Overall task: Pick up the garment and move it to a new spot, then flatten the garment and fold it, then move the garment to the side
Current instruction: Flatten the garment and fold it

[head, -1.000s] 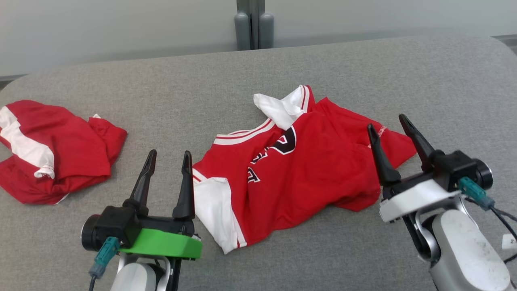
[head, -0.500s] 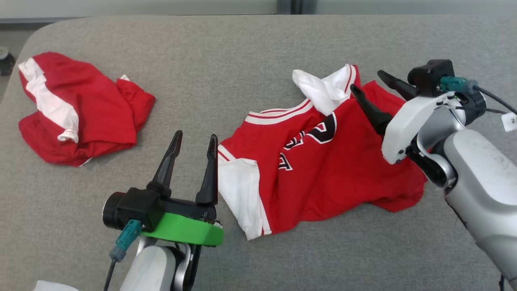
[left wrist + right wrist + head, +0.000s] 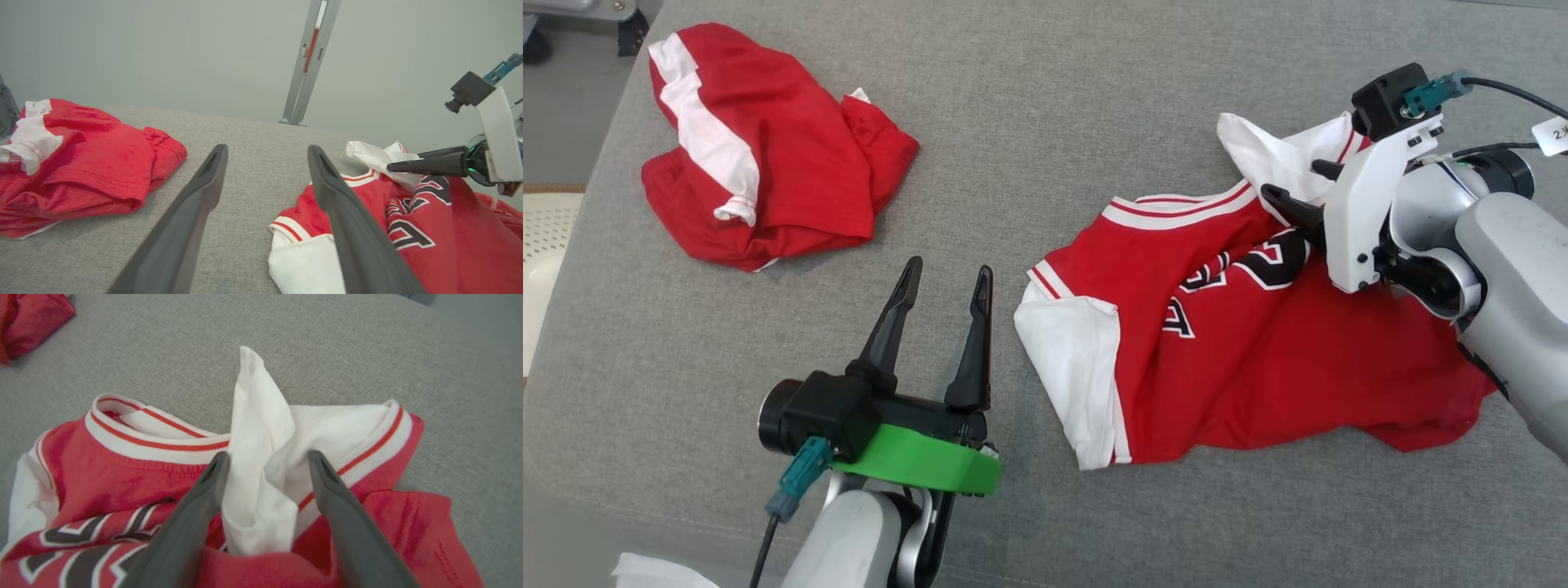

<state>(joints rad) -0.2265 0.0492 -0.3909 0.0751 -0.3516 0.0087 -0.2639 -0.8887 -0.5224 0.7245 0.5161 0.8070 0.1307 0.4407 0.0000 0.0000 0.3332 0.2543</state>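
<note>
While r. gripper hangs spread over jersey collar, white sleeve fold sits btwn my fingers, not pinched yet. Jersey lies crumpled on grey cushion, right of centre. To grab well: drop lower, close on fold plus collar rib, not one thin layer. Idle l. gripper also open, beside sleeve. R. wrist view shows that fold framed; head view gives layout, 2nd red garment far left

A table covered in grey fabric, with rounded corners. Near its far left corner lies a crumpled red cloth with a white stripe. Past the far edge, a grey metal post stands against a plain pale wall. Beyond the left edge sits a white perforated object.
</note>
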